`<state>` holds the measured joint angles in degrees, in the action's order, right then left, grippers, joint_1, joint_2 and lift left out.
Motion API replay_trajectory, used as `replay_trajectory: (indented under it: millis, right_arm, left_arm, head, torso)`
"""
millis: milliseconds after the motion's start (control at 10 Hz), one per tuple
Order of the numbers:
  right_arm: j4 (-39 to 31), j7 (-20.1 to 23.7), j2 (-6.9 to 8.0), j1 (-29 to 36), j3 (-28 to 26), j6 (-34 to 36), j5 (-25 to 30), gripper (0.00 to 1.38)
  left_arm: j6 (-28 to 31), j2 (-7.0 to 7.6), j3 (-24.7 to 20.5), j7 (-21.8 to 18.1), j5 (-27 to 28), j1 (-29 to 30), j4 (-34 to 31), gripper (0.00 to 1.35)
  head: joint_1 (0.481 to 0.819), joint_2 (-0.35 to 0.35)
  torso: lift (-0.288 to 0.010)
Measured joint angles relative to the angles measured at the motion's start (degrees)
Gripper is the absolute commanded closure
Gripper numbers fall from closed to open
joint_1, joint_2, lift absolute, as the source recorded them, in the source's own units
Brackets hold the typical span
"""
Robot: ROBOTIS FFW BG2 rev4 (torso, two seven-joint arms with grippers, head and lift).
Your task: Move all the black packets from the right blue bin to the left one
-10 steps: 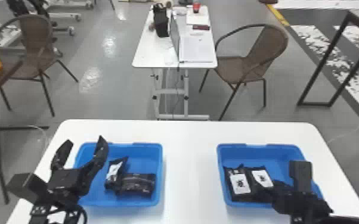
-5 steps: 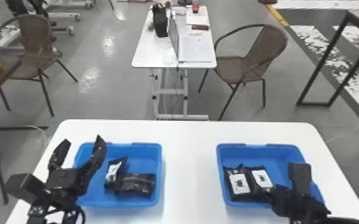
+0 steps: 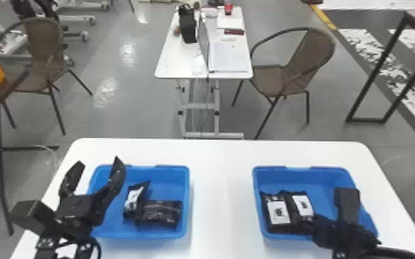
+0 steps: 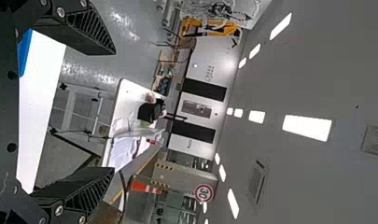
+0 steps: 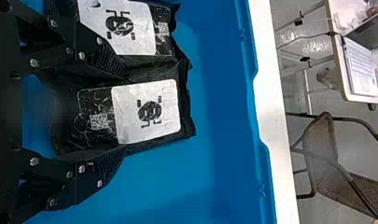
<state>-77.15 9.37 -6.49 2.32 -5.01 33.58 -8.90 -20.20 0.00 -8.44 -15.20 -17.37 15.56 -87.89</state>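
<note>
Straddling one packet point(image 5: 149, 112), right tool point(image 3: 320, 228) half open, empty, another packet point(image 5: 140, 35) crowding it

On the table point(image 3: 221, 193) in front of me, the left bin point(image 3: 186, 193) and the right bin point(image 3: 256, 193) sit side by side, well apart. In the left one, a packet point(image 3: 135, 203) lies left of and against another packet point(image 3: 162, 213). In the right one, two packets lie side by side in the left half: one packet point(image 3: 278, 213) left, one packet point(image 3: 303, 205) right, the latter between the fingers of my right end effector point(image 3: 346, 220). Beyond stands a far table point(image 3: 179, 65) with a laptop point(image 3: 229, 58) on it, between a left chair point(image 3: 43, 41) and a right chair point(image 3: 310, 48).
</note>
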Motion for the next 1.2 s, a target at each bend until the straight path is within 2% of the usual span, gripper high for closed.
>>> replay_trajectory:
  millis: [100, 200, 300, 500, 700, 900, 1000, 1200]
  right_arm:
    - [1.0, 0.8, -0.15, -0.6, 0.0, -0.2, -0.3, 1.13]
    - [0.9, -0.3, -0.19, -0.9, 0.0, 1.3, -0.5, 1.24]
    - [-1.3, -2.4, 0.05, -0.2, 0.1, 2.9, -0.5, 1.24]
    - [-4.9, -4.6, 1.05, 3.0, 0.0, 0.5, -2.0, 1.24]
    - [-7.7, -6.3, 1.09, 5.7, -0.1, -2.3, -3.9, 1.24]
    - [-14.3, -6.5, 0.87, 8.4, 0.5, -5.4, -1.1, 1.24]
    - [-17.4, -5.9, 0.12, 8.9, 1.8, -7.2, 1.1, 1.24]
    - [-19.7, -1.4, -2.69, 7.2, 5.9, -13.1, 3.9, 1.24]
  left_arm:
    - [0.0, 0.00, -0.1, 0.0, 0.0, 0.1, 0.0, 0.15]
    - [0.0, 0.00, -0.1, 0.0, 0.0, 0.2, 0.1, 0.15]
    - [0.0, 0.00, -0.2, 0.0, 0.0, 0.3, 0.1, 0.15]
    - [-0.1, 0.00, -0.4, 0.0, -0.1, 0.5, 0.2, 0.15]
    - [-0.4, 0.00, -0.4, 0.0, -0.1, 0.5, 0.2, 0.15]
    - [-1.0, 0.00, -0.3, 0.0, -0.3, 0.4, 0.2, 0.15]
    - [-1.2, 0.00, -0.2, 0.1, -0.6, 0.3, 0.2, 0.15]
    - [-0.7, 0.00, 0.5, 0.1, -1.7, 0.0, 0.0, 0.15]
  head:
    - [0.695, 0.014]
    - [0.695, 0.014]
    - [0.695, 0.010]
    - [0.695, 0.018]
    - [0.695, 0.017]
    - [0.695, 0.013]
    - [0.695, 0.016]
    - [0.695, 0.048]
  torso:
    - [0.000]
    - [0.000]
    - [0.000]
    - [0.000]
    - [0.000]
    - [0.000]
    - [0.000]
    - [0.000]
